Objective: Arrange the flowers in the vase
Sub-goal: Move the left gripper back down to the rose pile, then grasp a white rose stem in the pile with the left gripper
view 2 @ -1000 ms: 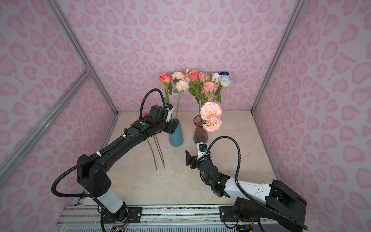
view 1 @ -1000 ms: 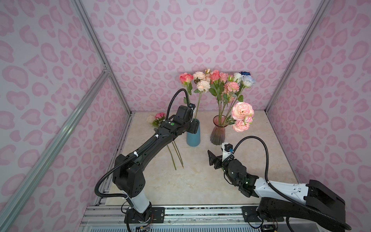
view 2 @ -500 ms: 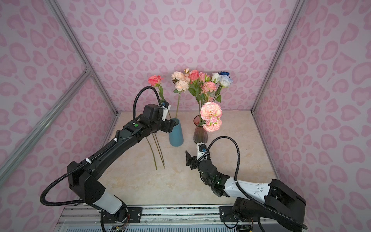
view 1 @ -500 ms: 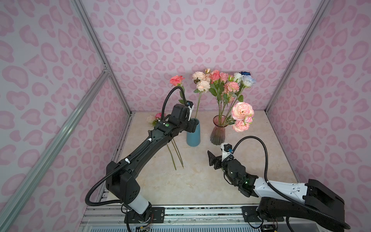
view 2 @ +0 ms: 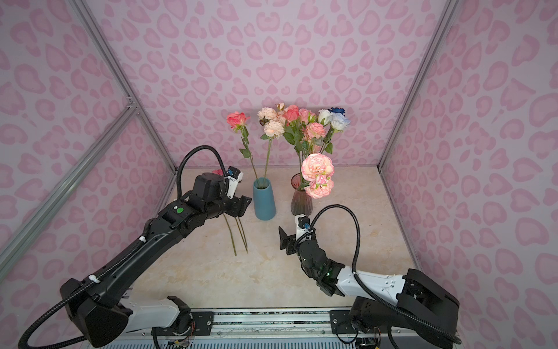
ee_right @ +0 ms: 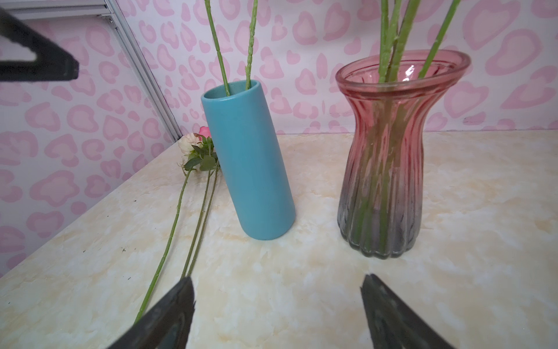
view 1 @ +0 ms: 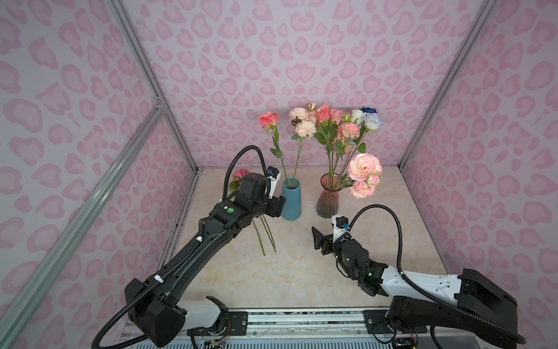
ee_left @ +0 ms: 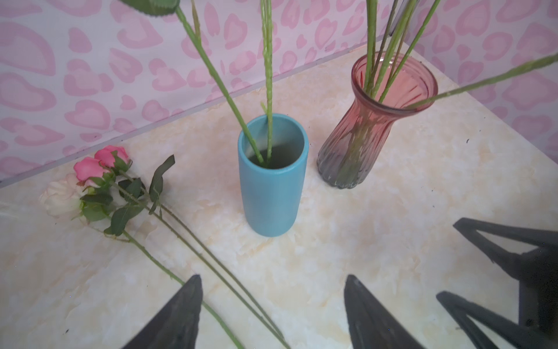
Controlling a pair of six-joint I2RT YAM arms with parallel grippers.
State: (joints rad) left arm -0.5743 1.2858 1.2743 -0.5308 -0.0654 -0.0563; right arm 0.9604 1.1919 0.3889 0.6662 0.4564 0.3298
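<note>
Now two flowers (view 1: 270, 119) stand in the blue vase (view 1: 291, 199). A fuller bunch (view 1: 341, 124) fills the pink glass vase (view 1: 327, 201) just beside it, and three loose blooms (ee_left: 87, 170) lie on the table (view 1: 377, 229) on the blue vase's other side. Both sets of jaws are spread and empty: the left gripper (view 1: 279, 205) is beside the blue vase, the right gripper (view 1: 318, 238) in front of the glass one.
</note>
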